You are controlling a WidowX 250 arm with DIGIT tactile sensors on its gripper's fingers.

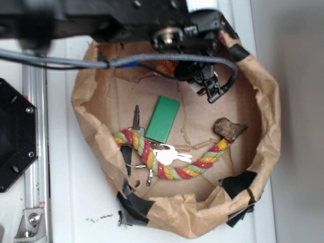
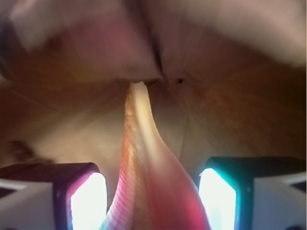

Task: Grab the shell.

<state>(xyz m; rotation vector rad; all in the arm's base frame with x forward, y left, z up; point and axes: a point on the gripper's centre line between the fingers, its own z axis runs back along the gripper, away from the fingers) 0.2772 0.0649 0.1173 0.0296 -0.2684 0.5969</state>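
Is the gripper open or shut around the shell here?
Open. In the wrist view the shell lies between the two fingers with gaps on both sides; the gripper straddles it, not yet clamped.

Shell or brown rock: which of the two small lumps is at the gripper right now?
The shell: orange, ribbed, lying between the gripper fingers in the wrist view. The lumpy dark brown rock sits apart, by the rope's end.

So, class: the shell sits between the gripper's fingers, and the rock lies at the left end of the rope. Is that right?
Not quite. The exterior view shows the rock at the right end of the rope. The shell does sit between the gripper fingers.
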